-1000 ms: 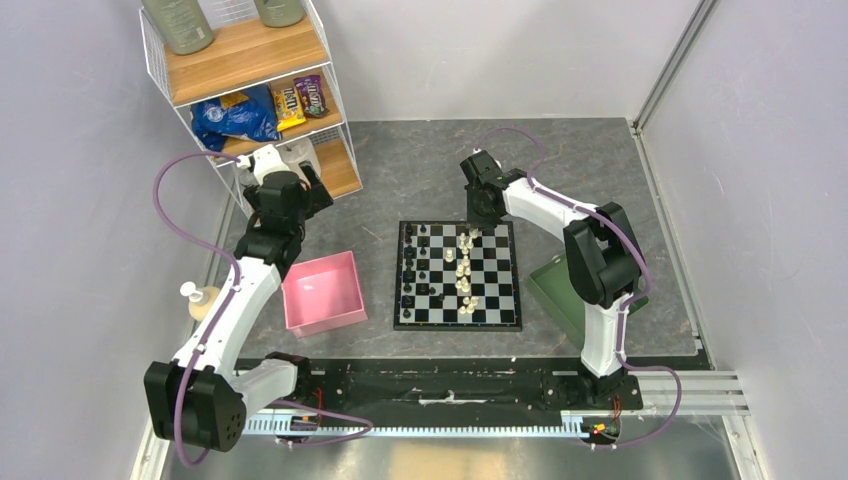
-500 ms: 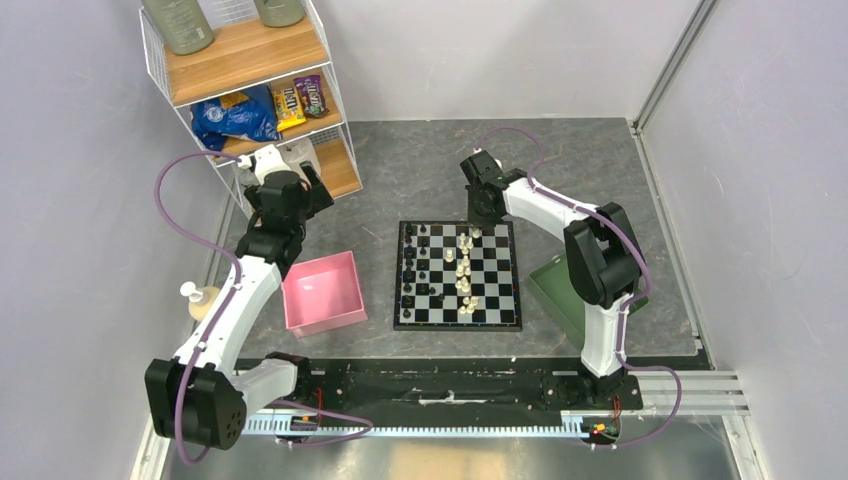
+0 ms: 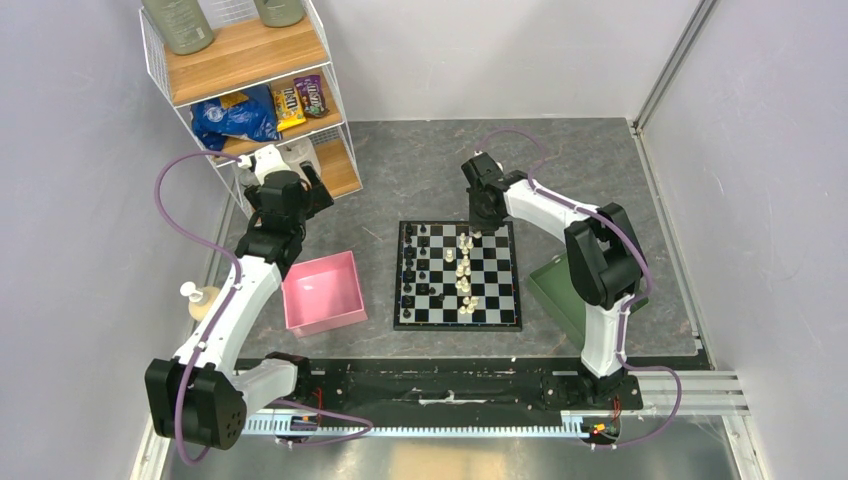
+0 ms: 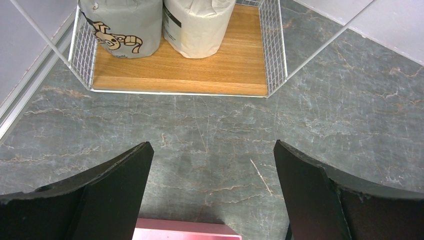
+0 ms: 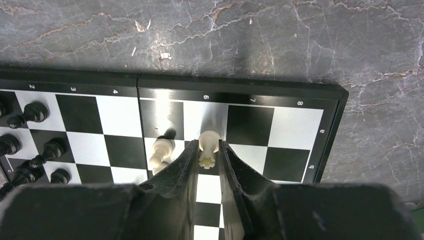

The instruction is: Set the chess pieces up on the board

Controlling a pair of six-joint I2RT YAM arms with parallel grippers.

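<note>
1. While the left gripper (image 4: pixel 212 145) hangs with its jaws spread wide on nothing, well off the board's (image 5: pixel 240 84) left side, the right gripper (image 5: pixel 207 146) is over the board's far edge, so the right arm is plainly the nearer one.
2. Its jaws are pinching a white piece (image 5: pixel 209 142) from either side, over the row along the board's far edge.
3. That piece looks upright to me, with its long axis vertical, head up and base toward the board. I can't tell whether the base touches the square.
4. A second white piece (image 5: pixel 161 151) stands just beside it, toward the board's left side.
5. I'd say the next move turns on a straight drop, then jaws parting without nudging that neighbour.
6. Black pieces (image 3: pixel 412 265) fill the board's left columns.
</note>
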